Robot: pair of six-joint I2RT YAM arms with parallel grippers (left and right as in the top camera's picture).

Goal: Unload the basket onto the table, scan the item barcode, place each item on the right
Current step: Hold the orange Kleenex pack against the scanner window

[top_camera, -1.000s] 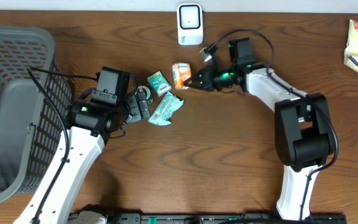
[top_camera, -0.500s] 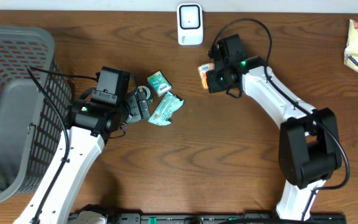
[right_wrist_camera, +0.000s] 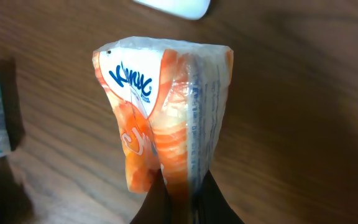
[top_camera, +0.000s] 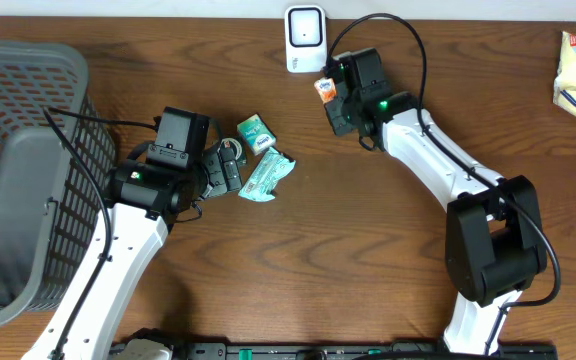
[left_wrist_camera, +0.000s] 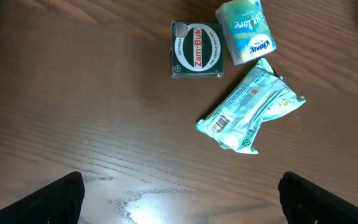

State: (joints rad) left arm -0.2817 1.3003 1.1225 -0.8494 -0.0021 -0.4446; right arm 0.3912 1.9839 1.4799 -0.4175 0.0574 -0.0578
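Orange pack (right_wrist_camera: 166, 124) near scanner (top_camera: 306, 38), green box (left_wrist_camera: 196, 50), basket (top_camera: 8, 100)

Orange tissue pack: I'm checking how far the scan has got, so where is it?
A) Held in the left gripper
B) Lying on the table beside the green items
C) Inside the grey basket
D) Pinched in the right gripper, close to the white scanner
D: the orange tissue pack is clamped at its lower end by the right gripper, off the table and just beside the white scanner.
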